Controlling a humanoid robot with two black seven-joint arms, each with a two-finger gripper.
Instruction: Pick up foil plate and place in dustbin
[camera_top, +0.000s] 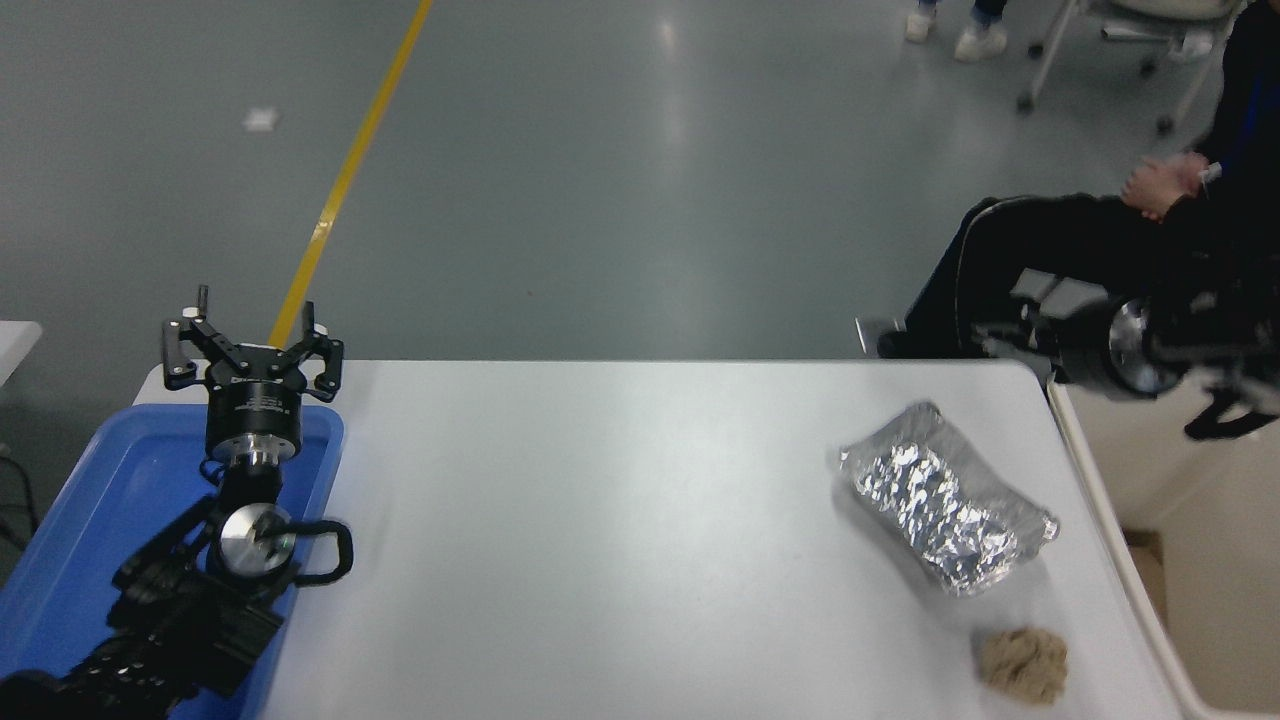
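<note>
The foil plate (945, 510) lies flat on the white table (620, 520) near its right side, shiny and crinkled. The cream dustbin (1215, 560) stands just past the table's right edge. My right gripper (1005, 335) is blurred; it hangs in the air above the table's far right corner, pointing left, above and behind the foil plate and apart from it. It shows dark against a seated person's dark trousers. My left gripper (253, 348) is parked, open and empty, over the blue tray at the far left.
A small crumpled tan paper ball (1022, 663) lies near the front edge, just in front of the foil plate. A blue plastic tray (90, 500) sits at the left edge. A person in dark clothes (1060, 240) sits beyond the far right corner.
</note>
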